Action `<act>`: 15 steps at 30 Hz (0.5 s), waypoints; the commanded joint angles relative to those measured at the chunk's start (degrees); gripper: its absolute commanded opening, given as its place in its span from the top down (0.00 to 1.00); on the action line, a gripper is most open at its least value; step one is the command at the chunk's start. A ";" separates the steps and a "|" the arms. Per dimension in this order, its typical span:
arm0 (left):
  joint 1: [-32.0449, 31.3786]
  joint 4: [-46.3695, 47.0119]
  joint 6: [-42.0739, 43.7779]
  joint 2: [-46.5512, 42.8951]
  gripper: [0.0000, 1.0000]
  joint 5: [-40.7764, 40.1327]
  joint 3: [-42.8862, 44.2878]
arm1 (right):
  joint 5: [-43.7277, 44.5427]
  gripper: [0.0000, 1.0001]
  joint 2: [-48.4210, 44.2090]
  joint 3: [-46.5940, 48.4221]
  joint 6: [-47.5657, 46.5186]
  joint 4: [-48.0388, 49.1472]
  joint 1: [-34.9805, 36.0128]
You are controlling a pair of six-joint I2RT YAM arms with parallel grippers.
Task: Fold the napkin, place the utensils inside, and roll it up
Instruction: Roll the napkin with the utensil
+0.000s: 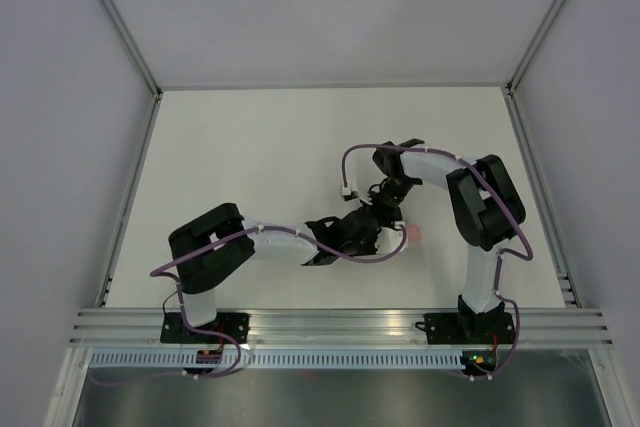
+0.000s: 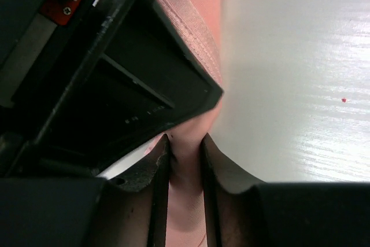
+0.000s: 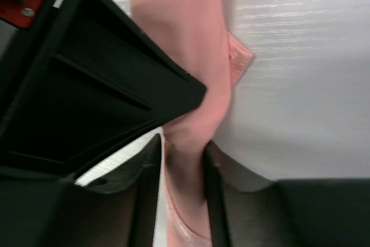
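Observation:
The napkin [image 1: 412, 237] is a slim salmon-pink tube on the white table, mostly hidden under both grippers in the top view. My left gripper [image 1: 368, 237] and right gripper [image 1: 386, 213] meet over it at the table's middle. In the left wrist view my left gripper [image 2: 185, 143] is shut on the napkin [image 2: 193, 10], with the right gripper's black body [image 2: 115, 96] close beside it. In the right wrist view my right gripper [image 3: 184, 143] is opening around the napkin [image 3: 179, 21], and a loose corner [image 3: 240, 59] sticks out. No utensils show.
White walls with metal frame posts [image 1: 125, 42] enclose the table on three sides. Aluminium rails [image 1: 340, 322] run along the near edge between the arm bases. A tiny red speck [image 2: 344, 100] lies on the table.

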 commanded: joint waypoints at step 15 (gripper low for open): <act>4.26 -15.41 -16.79 6.74 0.86 11.02 4.62 | -2.51 0.31 -1.43 13.46 8.15 1.70 -9.67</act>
